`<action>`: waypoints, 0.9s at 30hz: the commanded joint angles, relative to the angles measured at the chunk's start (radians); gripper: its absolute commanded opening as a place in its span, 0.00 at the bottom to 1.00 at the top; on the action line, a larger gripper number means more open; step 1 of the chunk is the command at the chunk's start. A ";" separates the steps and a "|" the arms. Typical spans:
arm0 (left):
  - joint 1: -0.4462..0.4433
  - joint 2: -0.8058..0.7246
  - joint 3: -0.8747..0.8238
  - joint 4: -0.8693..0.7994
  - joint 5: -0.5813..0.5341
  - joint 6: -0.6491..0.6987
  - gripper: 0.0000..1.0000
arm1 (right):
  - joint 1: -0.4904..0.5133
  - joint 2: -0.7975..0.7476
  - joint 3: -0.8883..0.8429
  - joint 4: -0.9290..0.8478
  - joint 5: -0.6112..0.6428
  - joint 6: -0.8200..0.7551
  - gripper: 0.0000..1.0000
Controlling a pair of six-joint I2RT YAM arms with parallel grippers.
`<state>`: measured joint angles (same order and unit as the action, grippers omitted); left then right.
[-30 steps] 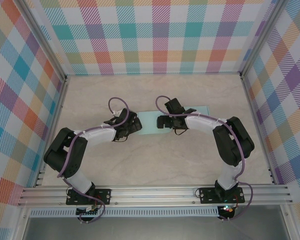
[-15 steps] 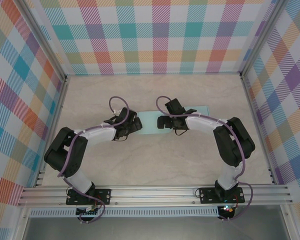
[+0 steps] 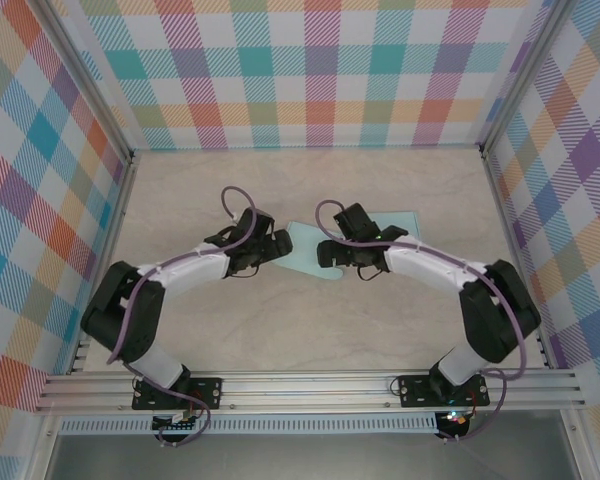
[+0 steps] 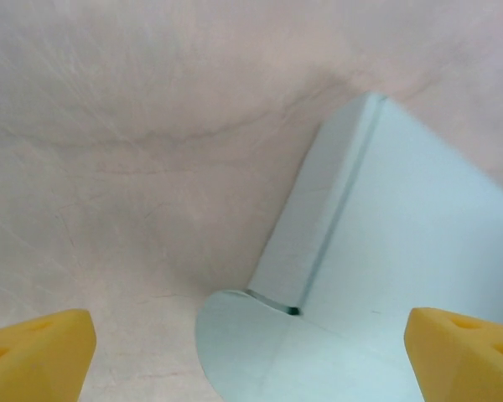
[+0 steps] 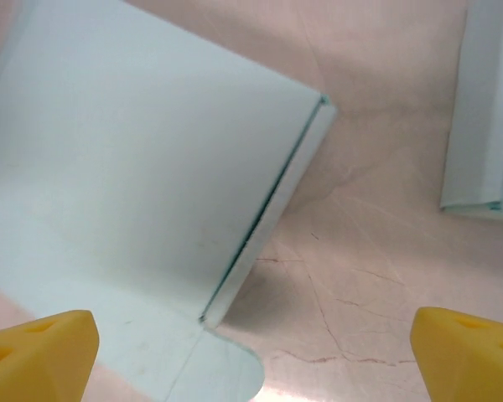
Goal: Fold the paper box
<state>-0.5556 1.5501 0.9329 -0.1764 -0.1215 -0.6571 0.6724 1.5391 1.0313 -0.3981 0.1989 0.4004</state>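
Left gripper (image 3: pixel 277 244) and right gripper (image 3: pixel 328 251) both stand spread wide, holding nothing, facing each other over the pale table (image 3: pixel 380 330). Between them, mid-table, lies the light-blue paper box (image 3: pixel 302 247), its rounded flap (image 4: pixel 235 335) flat beside a crease.

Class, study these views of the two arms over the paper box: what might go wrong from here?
1. The paper box lies unheld on the smooth table, with the left gripper and right gripper both open, so a push may slide it rather than fold it.
2. The grippers sit close together over the box and might collide.
3. The rounded flap could crumple if pinched off its crease.
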 commanded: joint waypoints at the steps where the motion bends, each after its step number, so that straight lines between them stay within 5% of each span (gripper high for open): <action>1: -0.001 -0.127 -0.023 -0.062 -0.053 0.020 0.95 | 0.055 -0.075 -0.010 -0.023 0.070 -0.109 0.90; 12: 0.012 -0.540 -0.136 -0.271 -0.421 -0.030 0.99 | 0.392 0.113 0.075 -0.029 0.485 -0.421 0.88; 19: 0.014 -0.734 -0.194 -0.336 -0.549 -0.065 1.00 | 0.421 0.276 0.133 0.024 0.585 -0.491 0.90; 27: 0.017 -0.788 -0.218 -0.347 -0.566 -0.067 1.00 | 0.418 0.403 0.178 0.133 0.684 -0.634 0.90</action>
<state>-0.5488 0.7662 0.7235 -0.4980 -0.6502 -0.7155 1.0920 1.9137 1.1748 -0.3298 0.8066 -0.1600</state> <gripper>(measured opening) 0.997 0.899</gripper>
